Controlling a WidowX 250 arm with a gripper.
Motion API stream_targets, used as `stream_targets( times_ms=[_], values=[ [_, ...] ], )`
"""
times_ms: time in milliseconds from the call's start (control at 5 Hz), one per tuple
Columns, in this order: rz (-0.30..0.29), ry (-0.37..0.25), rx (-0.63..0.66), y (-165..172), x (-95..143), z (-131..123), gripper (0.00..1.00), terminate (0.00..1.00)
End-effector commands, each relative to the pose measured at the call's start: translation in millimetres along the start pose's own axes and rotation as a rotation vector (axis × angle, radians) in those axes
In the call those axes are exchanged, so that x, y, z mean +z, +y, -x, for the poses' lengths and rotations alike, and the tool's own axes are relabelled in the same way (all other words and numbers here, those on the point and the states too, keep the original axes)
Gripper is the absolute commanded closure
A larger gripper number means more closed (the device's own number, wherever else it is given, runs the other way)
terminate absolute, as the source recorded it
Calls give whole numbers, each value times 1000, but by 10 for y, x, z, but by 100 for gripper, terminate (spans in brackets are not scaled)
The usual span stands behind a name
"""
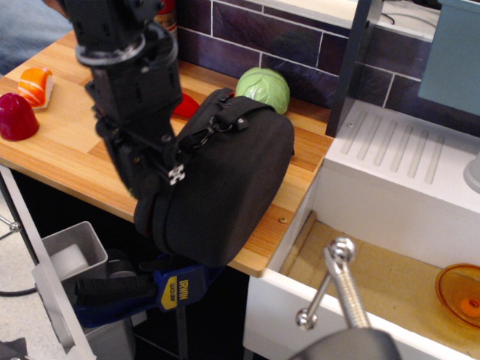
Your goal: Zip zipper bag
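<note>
Counter [67, 154] of pale wood carried the zipper bag [225, 180], which lay at its front edge beside the white sink unit [405, 187], one rounded corner hanging past the edge. Against the bag's left side pressed the black pincer [171, 174], at the zipper seam; it was clenched or closing. Behind the bag sat a green cabbage [264, 88], touching or nearly so. Far left of the bag lay a red toy [16, 118] and an orange one [35, 85].

Only "IRWIN" reads, on the blue clamp [177, 291] under the counter.
</note>
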State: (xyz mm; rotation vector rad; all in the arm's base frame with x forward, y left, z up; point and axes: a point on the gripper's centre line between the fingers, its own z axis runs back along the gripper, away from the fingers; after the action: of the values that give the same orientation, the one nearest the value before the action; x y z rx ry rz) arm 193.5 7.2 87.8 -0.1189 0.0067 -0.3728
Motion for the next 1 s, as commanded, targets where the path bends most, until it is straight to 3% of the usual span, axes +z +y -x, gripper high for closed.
stream_targets(
  times_ms=[0, 200, 400, 600, 800],
  values=[
    [11, 42, -59, -103, -83, 503, 100, 0],
    [-23, 7, -53, -29, -290, 551, 100, 0],
    [-82, -110, -39, 16, -578, 620, 100, 0],
    [-116, -157, -5, 81, -760, 554, 100, 0],
    [-135, -149, -4, 63, -880, 505, 100, 0]
  ],
)
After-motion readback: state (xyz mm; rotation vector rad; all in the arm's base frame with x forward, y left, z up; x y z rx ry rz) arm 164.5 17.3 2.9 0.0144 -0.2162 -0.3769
